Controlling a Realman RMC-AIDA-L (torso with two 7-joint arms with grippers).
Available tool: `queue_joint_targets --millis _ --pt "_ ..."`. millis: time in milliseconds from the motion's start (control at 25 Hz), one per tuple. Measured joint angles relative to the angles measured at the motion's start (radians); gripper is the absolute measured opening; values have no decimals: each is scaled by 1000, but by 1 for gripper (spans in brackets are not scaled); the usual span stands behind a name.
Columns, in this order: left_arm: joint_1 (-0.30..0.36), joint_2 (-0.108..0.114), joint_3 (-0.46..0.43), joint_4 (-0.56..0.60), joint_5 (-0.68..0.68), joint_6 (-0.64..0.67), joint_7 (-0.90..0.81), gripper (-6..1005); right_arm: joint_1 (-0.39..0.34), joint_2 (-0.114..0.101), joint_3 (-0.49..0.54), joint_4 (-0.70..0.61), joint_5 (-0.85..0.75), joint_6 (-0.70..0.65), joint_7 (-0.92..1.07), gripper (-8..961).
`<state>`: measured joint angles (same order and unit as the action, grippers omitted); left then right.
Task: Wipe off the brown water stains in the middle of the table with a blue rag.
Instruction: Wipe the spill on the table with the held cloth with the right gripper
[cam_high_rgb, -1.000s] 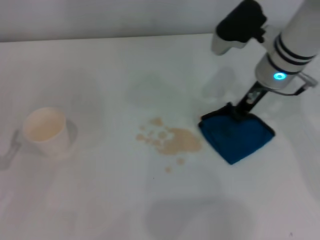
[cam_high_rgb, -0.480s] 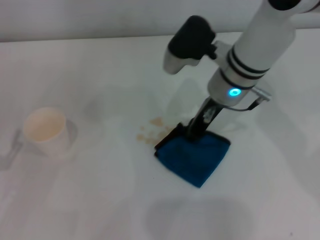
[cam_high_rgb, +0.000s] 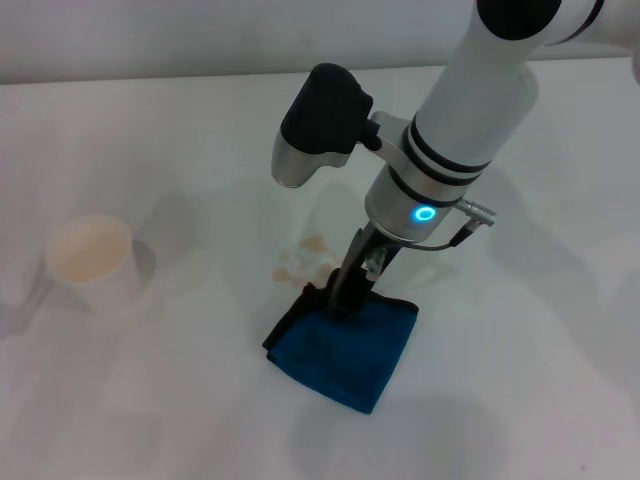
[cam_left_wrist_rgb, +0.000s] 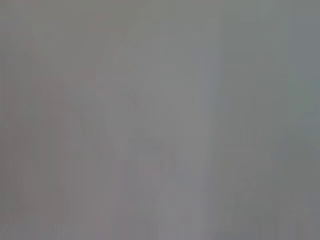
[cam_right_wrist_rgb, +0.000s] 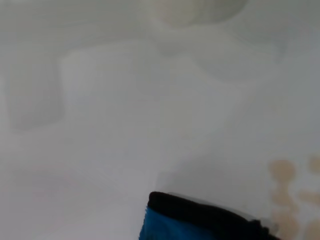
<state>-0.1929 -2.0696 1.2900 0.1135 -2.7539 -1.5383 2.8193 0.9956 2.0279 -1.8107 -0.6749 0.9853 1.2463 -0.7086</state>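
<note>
The blue rag (cam_high_rgb: 343, 349) lies flat on the white table (cam_high_rgb: 140, 400), dragged over most of the brown water stains. Only a few tan droplets (cam_high_rgb: 303, 256) show beyond its far left edge. My right gripper (cam_high_rgb: 345, 292) points down from the right arm and is shut on the rag's far edge. In the right wrist view the rag's dark-edged corner (cam_right_wrist_rgb: 200, 220) is close to the camera, with the tan droplets (cam_right_wrist_rgb: 284, 192) beside it. The left gripper shows in no view, and the left wrist view is a plain grey blur.
A cream paper cup (cam_high_rgb: 91, 262) stands on the table's left side, well apart from the rag. It also appears as a pale blur (cam_right_wrist_rgb: 200, 11) in the right wrist view. The right arm's dark wrist housing (cam_high_rgb: 318, 125) hangs over the table's middle.
My right gripper has dragged the blue rag leftward and toward me, across the stain. The large blotch is now covered; only the far-left droplets still show.
</note>
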Motion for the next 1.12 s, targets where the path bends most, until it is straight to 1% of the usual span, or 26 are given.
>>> queue_joint_targets --millis 280,560,760,960,1120 --pt "5 -3 0 0 1 -5 5 886 10 0 -39 6 15 -92 3 81" --pt "12 -4 -6 0 0 -8 6 885 47 0 -36 61 17 -194 4 80" --pt "11 -4 -8 0 -3 -7 6 885 57 0 -39 77 18 -258 5 78" --pt "8 -3 -8 0 -6 0 6 885 93 0 -40 152 12 -349 17 76" --pt "8 -3 -8 0 -7 0 6 885 113 -2 -37 201 0 -378 24 77"
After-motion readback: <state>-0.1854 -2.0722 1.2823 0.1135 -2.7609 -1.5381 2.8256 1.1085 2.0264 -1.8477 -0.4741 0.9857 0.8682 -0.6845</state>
